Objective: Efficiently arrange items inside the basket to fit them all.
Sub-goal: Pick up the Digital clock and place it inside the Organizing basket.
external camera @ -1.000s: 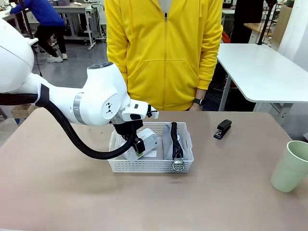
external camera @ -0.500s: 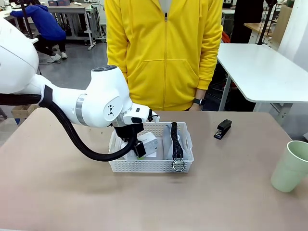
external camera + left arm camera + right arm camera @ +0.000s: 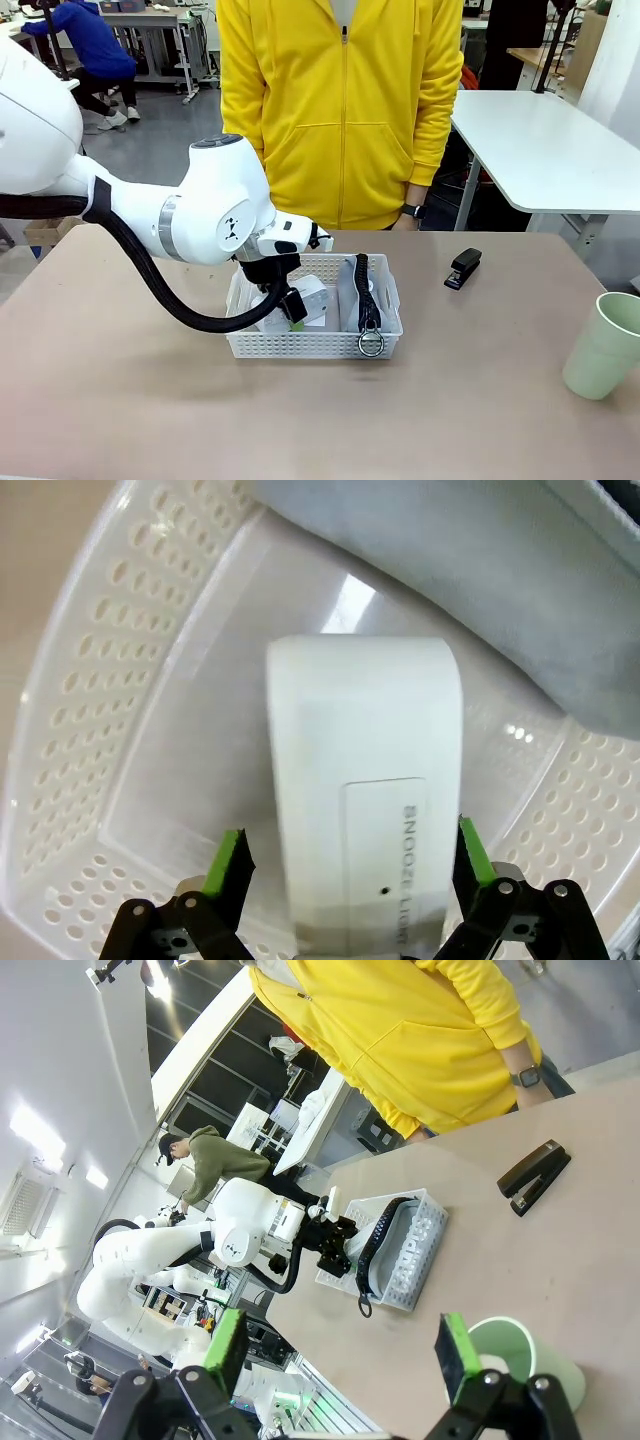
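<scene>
Left gripper [image 3: 292,308] is down inside the basket [image 3: 310,345], at its left half, w/ jaws spread wide astride the flat white box [image 3: 360,780]. In the left wrist view we see a clear gap between one green pad [image 3: 232,845] and the box's side. The other pad sits right at the box's edge, poss. touching, but we can't tell from this angle. The box lies flat on the basket floor, print side up, one end between the fingers. The grey pouch [image 3: 348,292] stands on its long edge in the right half of the basket, just beside the box. Its black strap [image 3: 363,285] runs along the top and the metal ring [image 3: 371,343] hangs at the near wall. Right gripper [image 3: 340,1330] is up off the table w/ jaws wide apart and nothing between them. Black stapler [image 3: 463,268] lies on the table [image 3: 150,400] right of the basket, well apart from it. Pale green cup [image 3: 607,345] stands upright at the far right edge of the front view. A person in a yellow hoodie [image 3: 340,110] stands at the far side, behind the basket.
</scene>
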`<state>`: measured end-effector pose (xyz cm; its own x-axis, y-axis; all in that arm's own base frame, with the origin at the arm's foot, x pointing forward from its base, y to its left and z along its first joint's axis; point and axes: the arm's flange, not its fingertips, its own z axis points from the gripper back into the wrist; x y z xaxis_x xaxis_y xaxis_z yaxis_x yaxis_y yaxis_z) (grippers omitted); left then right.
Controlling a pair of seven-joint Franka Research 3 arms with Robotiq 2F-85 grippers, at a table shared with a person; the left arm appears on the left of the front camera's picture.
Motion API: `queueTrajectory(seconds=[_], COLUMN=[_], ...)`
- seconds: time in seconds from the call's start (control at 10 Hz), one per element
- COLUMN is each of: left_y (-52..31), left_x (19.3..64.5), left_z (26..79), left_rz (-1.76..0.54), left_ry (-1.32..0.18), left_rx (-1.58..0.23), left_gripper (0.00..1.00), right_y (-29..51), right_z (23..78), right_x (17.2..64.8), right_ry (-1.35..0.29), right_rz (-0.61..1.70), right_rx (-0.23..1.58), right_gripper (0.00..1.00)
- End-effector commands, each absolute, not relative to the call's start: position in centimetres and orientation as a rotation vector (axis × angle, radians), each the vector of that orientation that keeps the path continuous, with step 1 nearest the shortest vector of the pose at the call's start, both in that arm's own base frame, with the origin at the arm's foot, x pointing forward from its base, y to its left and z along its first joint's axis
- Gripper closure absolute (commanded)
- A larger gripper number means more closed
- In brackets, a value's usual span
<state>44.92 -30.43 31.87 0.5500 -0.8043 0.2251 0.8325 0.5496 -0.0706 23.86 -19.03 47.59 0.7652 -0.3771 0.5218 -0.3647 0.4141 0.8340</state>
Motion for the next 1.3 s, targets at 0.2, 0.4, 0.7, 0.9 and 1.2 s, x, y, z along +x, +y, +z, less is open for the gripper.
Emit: queueTrajectory(seconds=[0.2,0.4,0.7,0.9,1.2], left_y=[-27.0,-22.9,-13.6,-6.8,3.7], left_x=[41.4,38.3,34.8,34.0,34.3], left_z=[38.2,40.5,42.4,43.5,42.6], left_rz=[-0.990,-0.994,-0.921,-0.888,-0.842], left_ry=[-0.431,-0.647,-0.711,-0.341,-0.154], left_rx=[-0.253,-0.459,-0.767,-0.842,-1.196], left_gripper=[0.00,0.00,0.00,0.00,0.00], right_y=[-19.1,-19.1,-19.1,-19.1,-19.1], right_z=[47.7,47.7,47.7,47.7,47.7], right_x=[24.1,24.1,24.1,24.1,24.1], right_ry=[-0.776,-0.776,-0.776,-0.776,-0.776], right_rz=[0.007,0.007,0.007,0.007,0.007], right_rx=[1.183,1.183,1.183,1.183,1.183], right_gripper=[0.00,0.00,0.00,0.00,0.00])
